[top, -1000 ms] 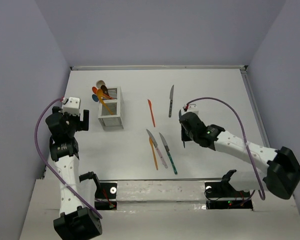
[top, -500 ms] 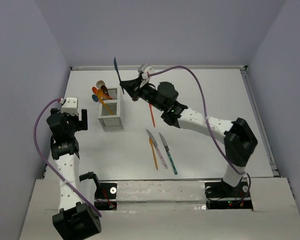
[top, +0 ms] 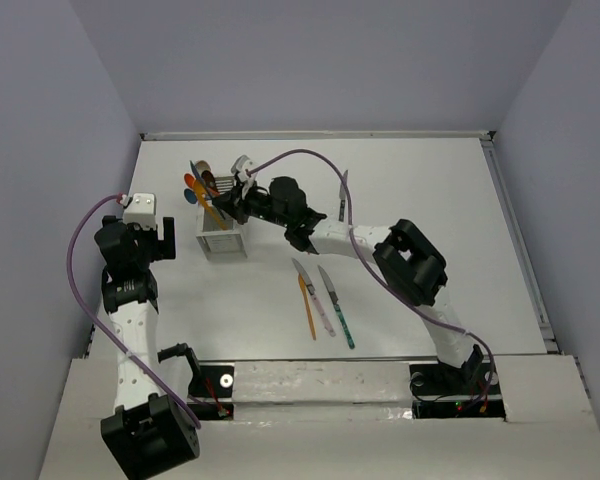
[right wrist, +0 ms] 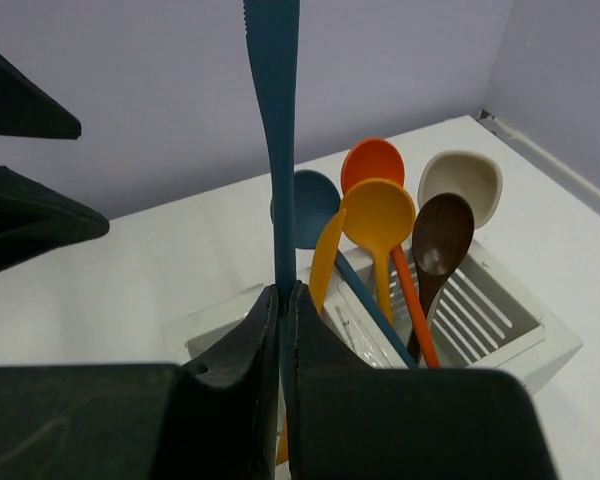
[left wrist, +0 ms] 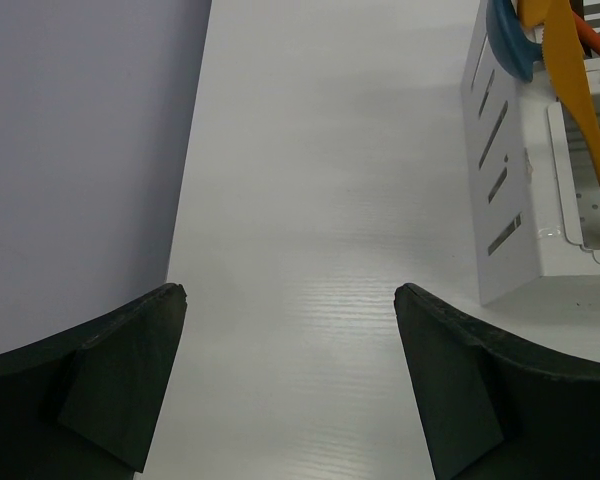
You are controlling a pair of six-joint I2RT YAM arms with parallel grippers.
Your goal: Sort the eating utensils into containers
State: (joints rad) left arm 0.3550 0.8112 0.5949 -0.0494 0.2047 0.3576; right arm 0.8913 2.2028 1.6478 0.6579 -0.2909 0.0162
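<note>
My right gripper (right wrist: 285,292) is shut on a dark blue knife (right wrist: 278,150), held upright just above the white slatted caddy (right wrist: 520,330). In the top view this gripper (top: 227,205) hangs over the caddy (top: 223,240). Blue (right wrist: 305,205), orange (right wrist: 373,163), yellow-orange (right wrist: 380,215), beige (right wrist: 462,180) and brown (right wrist: 442,235) spoons stand in the caddy's far compartment. An orange knife (right wrist: 325,260) leans in it too. My left gripper (left wrist: 290,290) is open over bare table, left of the caddy (left wrist: 510,200).
Loose knives lie on the table: a silver one (top: 342,190) partly behind the right arm, and an orange one (top: 308,315), a pink-handled one (top: 325,318) and a teal-handled one (top: 340,320) in front of the arm. The left wall (left wrist: 80,150) is close.
My right arm has swung from the right half of the table across to the caddy, carrying the blue knife. The left arm has stayed put.
</note>
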